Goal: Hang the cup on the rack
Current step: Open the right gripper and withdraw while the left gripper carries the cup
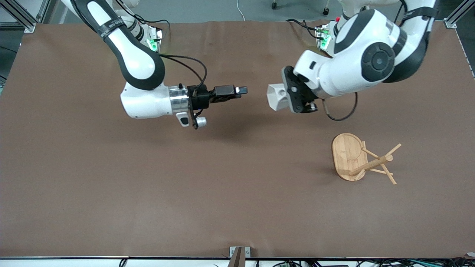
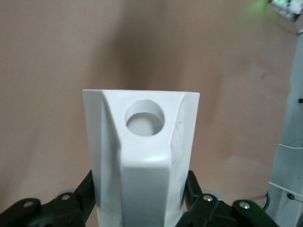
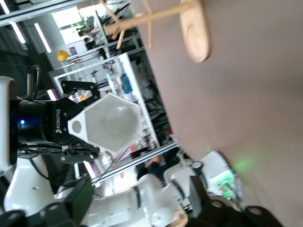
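Note:
My left gripper (image 1: 288, 95) is shut on the white faceted cup (image 1: 277, 97) and holds it on its side above the middle of the table. In the left wrist view the fingers (image 2: 88, 185) clamp the cup (image 2: 142, 156), whose tab handle with the round hole (image 2: 144, 117) faces the camera. My right gripper (image 1: 242, 90) is open and empty in the air, pointing at the cup with a gap between them. The right wrist view shows the cup's polygonal mouth (image 3: 112, 124). The wooden rack (image 1: 356, 159) stands upright on the table, nearer the front camera than the cup, toward the left arm's end.
The brown table mat (image 1: 185, 193) covers the table. The rack's oval base (image 1: 347, 154) lies flat and its pegs (image 1: 387, 174) stick out from its post. The rack also shows in the right wrist view (image 3: 191, 28). A bracket (image 1: 239, 254) sits at the front edge.

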Action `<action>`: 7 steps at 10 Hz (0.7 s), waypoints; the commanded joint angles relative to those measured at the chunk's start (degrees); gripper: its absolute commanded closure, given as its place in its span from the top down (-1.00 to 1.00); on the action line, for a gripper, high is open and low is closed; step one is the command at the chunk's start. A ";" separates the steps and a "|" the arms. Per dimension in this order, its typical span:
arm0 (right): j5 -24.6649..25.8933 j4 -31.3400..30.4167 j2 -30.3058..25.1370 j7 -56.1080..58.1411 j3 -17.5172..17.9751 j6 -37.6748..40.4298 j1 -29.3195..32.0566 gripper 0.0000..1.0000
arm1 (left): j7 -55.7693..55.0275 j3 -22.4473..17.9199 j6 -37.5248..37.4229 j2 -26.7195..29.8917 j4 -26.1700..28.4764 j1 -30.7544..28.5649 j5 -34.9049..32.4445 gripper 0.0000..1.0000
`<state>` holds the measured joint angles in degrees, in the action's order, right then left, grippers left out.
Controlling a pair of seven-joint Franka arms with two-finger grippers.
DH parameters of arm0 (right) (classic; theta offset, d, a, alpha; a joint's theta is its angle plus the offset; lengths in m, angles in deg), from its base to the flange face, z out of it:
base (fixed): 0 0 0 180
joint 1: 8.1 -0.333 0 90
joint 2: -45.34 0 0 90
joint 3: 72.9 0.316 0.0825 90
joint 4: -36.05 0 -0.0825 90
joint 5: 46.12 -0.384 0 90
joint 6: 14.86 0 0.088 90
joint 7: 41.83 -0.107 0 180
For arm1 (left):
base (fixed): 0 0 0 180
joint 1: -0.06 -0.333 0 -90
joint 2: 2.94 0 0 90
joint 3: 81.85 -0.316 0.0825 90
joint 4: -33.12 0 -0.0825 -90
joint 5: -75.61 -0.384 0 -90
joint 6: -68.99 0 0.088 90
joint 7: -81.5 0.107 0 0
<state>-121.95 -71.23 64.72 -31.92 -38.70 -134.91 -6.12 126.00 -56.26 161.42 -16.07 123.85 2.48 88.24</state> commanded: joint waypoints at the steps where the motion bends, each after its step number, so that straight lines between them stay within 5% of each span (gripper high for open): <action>1: 14.48 -3.20 -6.36 -6.27 -6.22 0.86 0.83 1.00 | -13.37 0.25 -0.14 0.47 3.39 -0.14 -8.63 -0.83; 2: 24.66 -3.02 -8.47 -10.31 -9.99 1.56 0.83 1.00 | -16.00 0.25 0.38 0.30 4.35 -1.53 -9.89 -0.99; 5: 51.84 -2.93 -14.79 -11.49 -20.54 4.63 0.92 1.00 | -17.87 0.25 14.03 -0.33 11.70 -9.96 -9.73 -0.99; 7: 61.73 -2.76 -17.88 -10.97 -28.19 5.08 0.92 1.00 | -18.65 0.16 17.78 -0.67 13.41 -11.90 -9.64 -0.99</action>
<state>-64.94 -71.89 50.56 -42.62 -63.06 -130.23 -4.87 108.73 -56.57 176.76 -16.86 134.40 -8.60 79.23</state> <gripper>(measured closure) 0.000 0.242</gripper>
